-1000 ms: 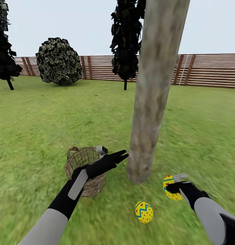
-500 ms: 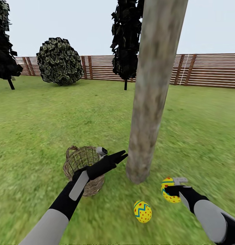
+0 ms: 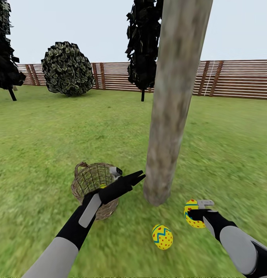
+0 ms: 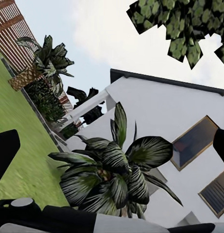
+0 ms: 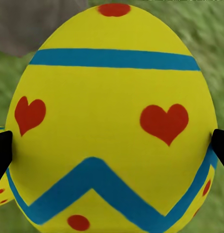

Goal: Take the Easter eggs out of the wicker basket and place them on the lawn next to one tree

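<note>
On the lawn (image 3: 41,131) beside the tree (image 3: 168,127), the right hand (image 3: 198,211) is clamped on an egg (image 3: 191,213) low near another egg (image 3: 162,237), apparently to set it down, while the left hand (image 3: 138,177), fingers apart, hovers empty in front of the basket (image 3: 87,181).

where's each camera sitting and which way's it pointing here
Head view: from the robot's head, facing forward and down over the green lawn at the thick pale grey trunk and brown woven wicker basket; both arms show, left gripper and right gripper.
Left wrist view: on the left arm, tilted up toward a white house and a striped-leaf plant; dark gripper parts show at its edges.
Right wrist view: on the right arm, close on a yellow egg with blue zigzag bands.
Shared: that egg shows in the head view.
</note>
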### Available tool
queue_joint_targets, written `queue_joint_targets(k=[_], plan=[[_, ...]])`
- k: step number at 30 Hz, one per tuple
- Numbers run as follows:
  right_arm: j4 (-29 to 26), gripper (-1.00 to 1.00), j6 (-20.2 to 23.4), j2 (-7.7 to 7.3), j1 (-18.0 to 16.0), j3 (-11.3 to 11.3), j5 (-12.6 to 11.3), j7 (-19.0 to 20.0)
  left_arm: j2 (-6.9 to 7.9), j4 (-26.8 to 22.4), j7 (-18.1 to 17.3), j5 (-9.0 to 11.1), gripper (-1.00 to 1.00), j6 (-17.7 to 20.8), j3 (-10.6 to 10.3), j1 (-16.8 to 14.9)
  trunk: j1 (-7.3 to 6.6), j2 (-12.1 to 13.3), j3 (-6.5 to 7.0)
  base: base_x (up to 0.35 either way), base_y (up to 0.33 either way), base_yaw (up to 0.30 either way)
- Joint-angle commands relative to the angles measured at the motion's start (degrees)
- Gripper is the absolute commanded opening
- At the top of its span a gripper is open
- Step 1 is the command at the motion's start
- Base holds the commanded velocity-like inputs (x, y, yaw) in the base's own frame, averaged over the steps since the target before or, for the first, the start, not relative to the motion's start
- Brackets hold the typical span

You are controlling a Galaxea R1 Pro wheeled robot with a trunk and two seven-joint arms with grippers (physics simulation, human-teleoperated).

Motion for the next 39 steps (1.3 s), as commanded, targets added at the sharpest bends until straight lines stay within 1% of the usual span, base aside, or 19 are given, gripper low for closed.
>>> queue_joint_targets(k=[1,17,22,32,39], plan=[[-0.20,-1.00,0.22,0.04,-0.02,-0.43,0.59,0.33,0.01,0.02,0.04,0.42,1.00,0.44,-0.06,-0.04,0.21,-0.44,-0.23,0.000,0.000,0.000],[-0.23,-1.00,0.14,0.07,-0.02,-0.31,0.88,0.24,0.01,0.02,0.14,0.41,1.00,0.44,-0.06,-0.04,3.73,-6.85,-3.11,0.000,0.000,0.000],[-0.16,-1.00,0.15,0.13,-0.02,-0.33,0.87,0.13,0.01,0.02,0.14,0.41,1.00,0.44,-0.06,-0.04,4.82,-8.85,-4.38,0.000,0.000,0.000],[-0.20,-1.00,0.13,0.05,-0.02,-0.40,0.71,0.11,0.01,0.10,0.14,0.41,1.00,0.44,-0.06,-0.04,5.08,-8.98,-7.47,0.000,0.000,0.000],[-0.15,-1.00,-0.90,0.11,0.01,-0.40,0.71,0.13,0.01,0.11,0.22,0.41,1.00,0.44,-0.06,-0.04,5.26,-9.08,-9.06,0.000,0.000,0.000]])
